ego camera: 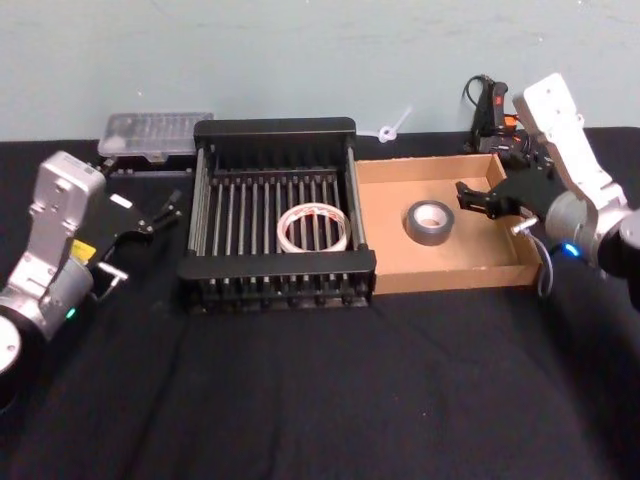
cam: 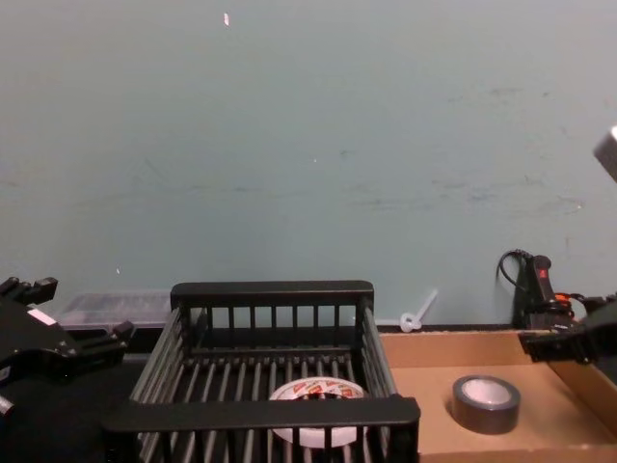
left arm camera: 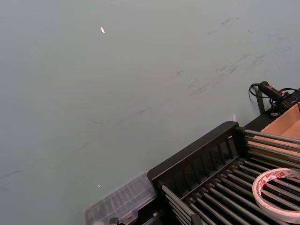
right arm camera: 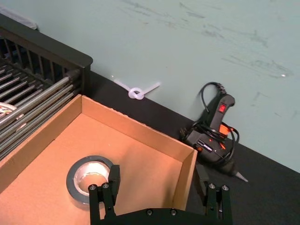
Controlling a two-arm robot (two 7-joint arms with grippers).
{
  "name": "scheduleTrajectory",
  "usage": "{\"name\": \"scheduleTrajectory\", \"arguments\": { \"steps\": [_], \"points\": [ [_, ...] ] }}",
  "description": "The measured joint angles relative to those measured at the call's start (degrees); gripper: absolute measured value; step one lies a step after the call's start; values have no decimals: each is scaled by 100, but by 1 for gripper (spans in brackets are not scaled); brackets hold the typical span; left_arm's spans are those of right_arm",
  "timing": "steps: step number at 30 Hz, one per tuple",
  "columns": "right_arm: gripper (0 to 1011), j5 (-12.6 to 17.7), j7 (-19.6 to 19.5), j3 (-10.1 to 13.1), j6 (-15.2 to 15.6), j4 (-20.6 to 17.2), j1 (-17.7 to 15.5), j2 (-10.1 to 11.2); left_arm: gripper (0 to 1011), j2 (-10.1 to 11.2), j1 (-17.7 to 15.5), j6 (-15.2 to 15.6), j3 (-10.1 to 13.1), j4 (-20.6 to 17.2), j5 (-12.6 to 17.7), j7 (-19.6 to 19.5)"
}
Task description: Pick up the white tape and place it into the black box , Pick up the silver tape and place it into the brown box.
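Note:
The white tape (ego camera: 313,228) with red marks lies flat on the ribbed floor of the black box (ego camera: 275,128); the chest view shows this white tape (cam: 318,395) behind the crate's front rim (cam: 270,413). The silver tape (ego camera: 430,220) lies flat on the floor of the brown box (ego camera: 450,275). My right gripper (ego camera: 478,197) hovers open above the box's right side, holding nothing. In the right wrist view the silver tape (right arm camera: 89,180) sits just beyond one of the fingers (right arm camera: 105,192). Left of the crate, my left gripper (ego camera: 158,213) is open and holds nothing.
A clear plastic case (ego camera: 155,133) lies left of the crate's back left corner. A black glue gun with a cord (right arm camera: 215,133) and a white zip tie (right arm camera: 137,92) lie by the wall behind the brown box. Black cloth covers the table.

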Motion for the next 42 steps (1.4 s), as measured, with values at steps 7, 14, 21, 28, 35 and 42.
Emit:
{"name": "scheduleTrajectory", "arguments": {
  "steps": [7,14,21,28,35,42],
  "points": [
    [1002,-63,-124,132,-433,-19,-291,-56,1001,0,0,0,0,0,0,0],
    [1002,-160,-221,242,-922,162,-479,-200,1001,0,0,0,0,0,0,0],
    [1002,-243,-217,311,-1053,350,-486,-308,1001,0,0,0,0,0,0,0],
    [1002,-237,-160,346,-1011,370,-474,-327,1001,0,0,0,0,0,0,0],
    [1002,-235,-167,331,-1011,360,-471,-317,1001,0,0,0,0,0,0,0],
    [1002,-232,-173,322,-1013,352,-471,-312,1001,0,0,0,0,0,0,0]
  ]
}}
